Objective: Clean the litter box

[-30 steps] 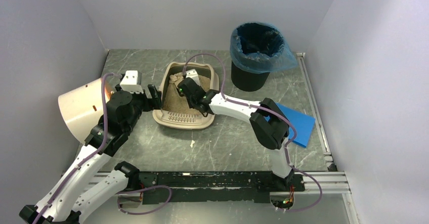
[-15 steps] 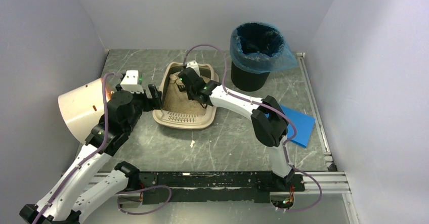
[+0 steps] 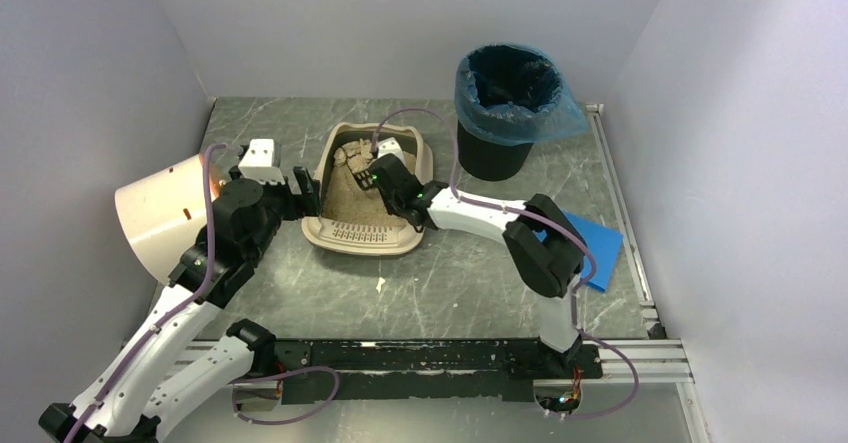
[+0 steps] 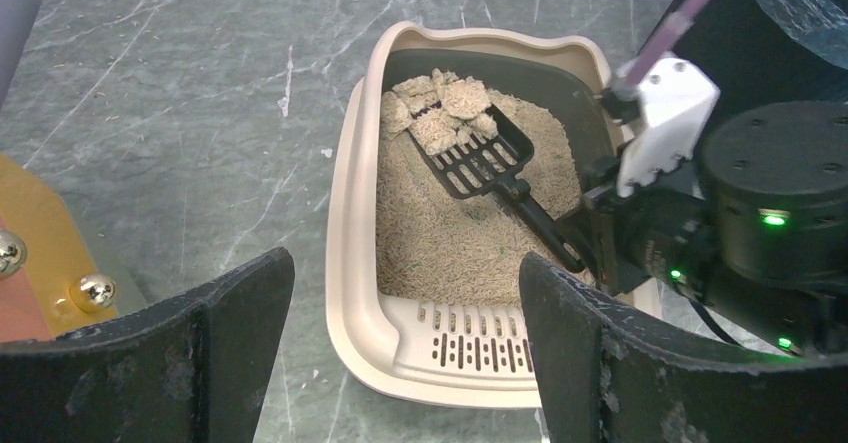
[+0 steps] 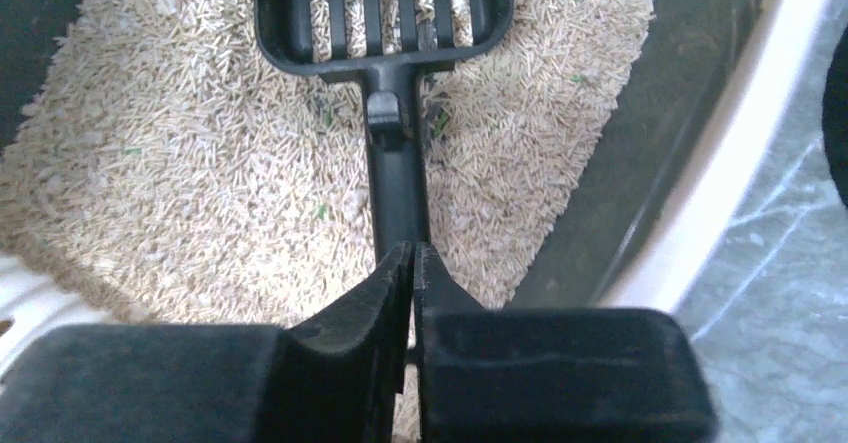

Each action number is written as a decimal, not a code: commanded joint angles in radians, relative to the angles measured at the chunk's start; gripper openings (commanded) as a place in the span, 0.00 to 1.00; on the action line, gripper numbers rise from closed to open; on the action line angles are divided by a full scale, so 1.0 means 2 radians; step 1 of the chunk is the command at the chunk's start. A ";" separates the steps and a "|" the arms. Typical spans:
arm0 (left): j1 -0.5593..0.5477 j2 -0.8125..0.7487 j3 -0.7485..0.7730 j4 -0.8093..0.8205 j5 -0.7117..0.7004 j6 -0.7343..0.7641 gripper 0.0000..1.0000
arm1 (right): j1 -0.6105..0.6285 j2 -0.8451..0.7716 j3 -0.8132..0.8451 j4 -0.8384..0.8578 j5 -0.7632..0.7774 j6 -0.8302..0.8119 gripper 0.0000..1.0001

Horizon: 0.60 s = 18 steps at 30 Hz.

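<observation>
The litter box (image 3: pixel 364 240) is a beige tray with sandy litter, its slotted grate lip (image 4: pixel 480 338) at the near end. My right gripper (image 3: pixel 380 177) reaches in from the right, shut and empty just above the handle (image 5: pixel 398 178) of a black slotted scoop (image 4: pixel 478 163). The scoop head (image 5: pixel 385 13) lies on the litter toward the far end, with several pale clumps (image 4: pixel 440 113) heaped at its front. In the right wrist view the right gripper (image 5: pixel 412 255) is over the handle's end. My left gripper (image 3: pixel 303 191) hovers open at the tray's near left corner (image 4: pixel 345 225), holding nothing.
A black round bin with a blue liner (image 3: pixel 510 93) stands at the back right. A cream drum (image 3: pixel 160 213) lies tilted at the left, by my left arm. A blue flat sheet (image 3: pixel 592 245) lies at the right. A small crumb (image 3: pixel 380 284) sits in front of the tray.
The right arm pushed the scoop toward the tray's far end, then shifted slightly back and right, its elbow dropping lower. The left arm has not moved.
</observation>
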 commanded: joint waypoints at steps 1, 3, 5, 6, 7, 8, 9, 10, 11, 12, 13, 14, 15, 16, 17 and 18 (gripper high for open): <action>-0.003 0.002 0.002 -0.003 0.001 0.003 0.88 | -0.001 -0.067 -0.050 0.063 -0.010 -0.025 0.05; -0.003 0.004 0.003 -0.003 0.002 0.002 0.88 | 0.000 -0.085 -0.075 0.081 -0.016 -0.034 0.05; -0.003 0.005 0.003 -0.005 0.003 0.002 0.88 | 0.001 -0.099 -0.086 0.083 -0.021 -0.038 0.05; -0.003 0.005 0.002 -0.004 0.003 0.002 0.88 | 0.001 -0.105 -0.090 0.081 -0.023 -0.039 0.05; -0.003 0.004 0.002 -0.004 0.003 0.002 0.88 | 0.002 -0.113 -0.093 0.082 -0.026 -0.042 0.05; -0.003 0.004 0.002 -0.003 0.003 0.002 0.88 | 0.003 -0.121 -0.099 0.086 -0.026 -0.047 0.05; -0.003 0.004 0.002 -0.002 0.004 0.002 0.88 | 0.004 -0.130 -0.107 0.095 -0.028 -0.051 0.05; -0.003 0.005 0.002 -0.003 0.003 0.002 0.88 | 0.005 -0.138 -0.115 0.107 -0.030 -0.054 0.04; -0.003 0.005 0.002 -0.003 0.003 0.002 0.88 | 0.006 -0.145 -0.122 0.115 -0.034 -0.057 0.04; -0.003 0.005 0.002 -0.003 0.004 0.002 0.88 | 0.006 -0.150 -0.127 0.120 -0.036 -0.061 0.03; -0.003 0.005 0.002 -0.003 0.004 0.002 0.88 | 0.006 -0.154 -0.131 0.124 -0.036 -0.064 0.03; -0.003 0.005 0.002 -0.003 0.004 0.002 0.88 | 0.006 -0.156 -0.134 0.126 -0.035 -0.064 0.02; -0.003 0.006 0.002 -0.003 0.004 0.002 0.88 | 0.006 -0.154 -0.135 0.124 -0.034 -0.064 0.02; -0.003 0.006 0.002 -0.004 0.003 0.001 0.88 | 0.006 -0.149 -0.128 0.115 -0.032 -0.060 0.03; -0.003 0.005 0.002 -0.004 0.003 0.001 0.88 | 0.006 -0.141 -0.116 0.098 -0.028 -0.052 0.09; -0.003 0.005 0.002 -0.004 0.002 0.001 0.87 | 0.006 -0.130 -0.103 0.078 -0.024 -0.043 0.18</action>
